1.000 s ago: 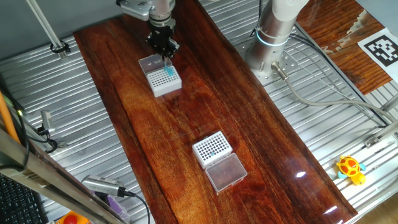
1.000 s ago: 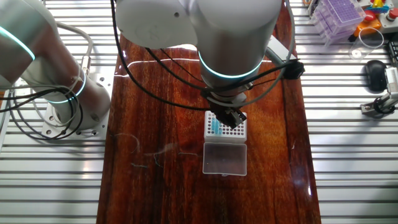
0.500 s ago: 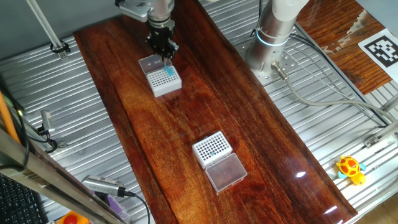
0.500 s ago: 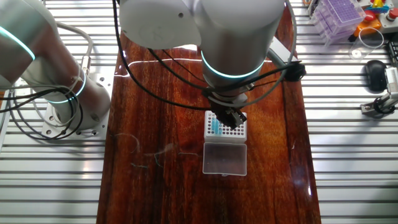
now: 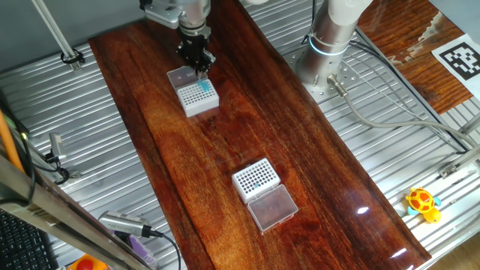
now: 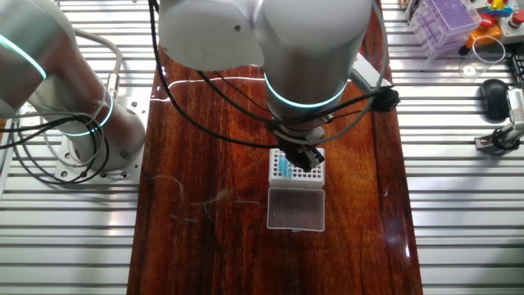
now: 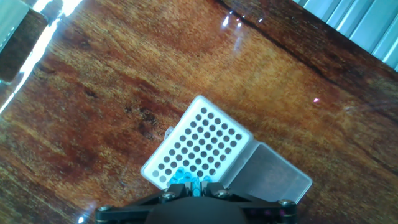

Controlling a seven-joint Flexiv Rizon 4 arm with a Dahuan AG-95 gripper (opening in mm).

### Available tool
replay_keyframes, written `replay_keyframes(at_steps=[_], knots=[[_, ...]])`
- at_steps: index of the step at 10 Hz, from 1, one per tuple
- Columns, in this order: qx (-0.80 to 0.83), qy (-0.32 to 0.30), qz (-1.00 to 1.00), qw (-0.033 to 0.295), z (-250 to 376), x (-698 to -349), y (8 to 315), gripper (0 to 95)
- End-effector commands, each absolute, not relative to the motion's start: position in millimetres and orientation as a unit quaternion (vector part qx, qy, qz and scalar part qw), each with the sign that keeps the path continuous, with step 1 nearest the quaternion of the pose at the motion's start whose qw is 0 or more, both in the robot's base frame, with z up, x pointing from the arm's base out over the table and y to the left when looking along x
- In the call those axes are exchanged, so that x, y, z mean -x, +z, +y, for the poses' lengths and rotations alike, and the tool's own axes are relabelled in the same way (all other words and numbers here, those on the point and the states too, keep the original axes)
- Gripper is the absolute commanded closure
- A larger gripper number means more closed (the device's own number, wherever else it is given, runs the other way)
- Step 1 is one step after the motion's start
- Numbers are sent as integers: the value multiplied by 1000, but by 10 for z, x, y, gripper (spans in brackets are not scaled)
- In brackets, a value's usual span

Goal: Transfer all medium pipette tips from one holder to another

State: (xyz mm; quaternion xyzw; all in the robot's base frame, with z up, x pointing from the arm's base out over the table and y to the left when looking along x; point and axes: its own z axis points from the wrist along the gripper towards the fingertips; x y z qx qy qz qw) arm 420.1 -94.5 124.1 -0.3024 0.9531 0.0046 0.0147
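While your gripper (image 5: pixel 200 66) hovers over the far holder (image 5: pixel 199 96), its fingers pinch one blue pipette tip (image 5: pixel 203 76).

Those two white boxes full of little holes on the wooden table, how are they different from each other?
The far holder sits under the gripper, at the table's far end; the near holder stands alone, mid-table. The far holder's blue tips crowd along one edge, where the gripper grasps one, while the near holder's blue tips are a small patch near its middle. Both are white perforated blocks with a clear lid lying open beside them.
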Motion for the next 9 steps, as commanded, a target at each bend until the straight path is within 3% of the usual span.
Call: replay_keyframes(at_steps=[1,8,9], knots=[[301,3,953,16,-944,-4194,1218,950],[299,1,954,16,-948,-4191,1013,950],[300,2,954,16,-948,-4192,1012,760]])
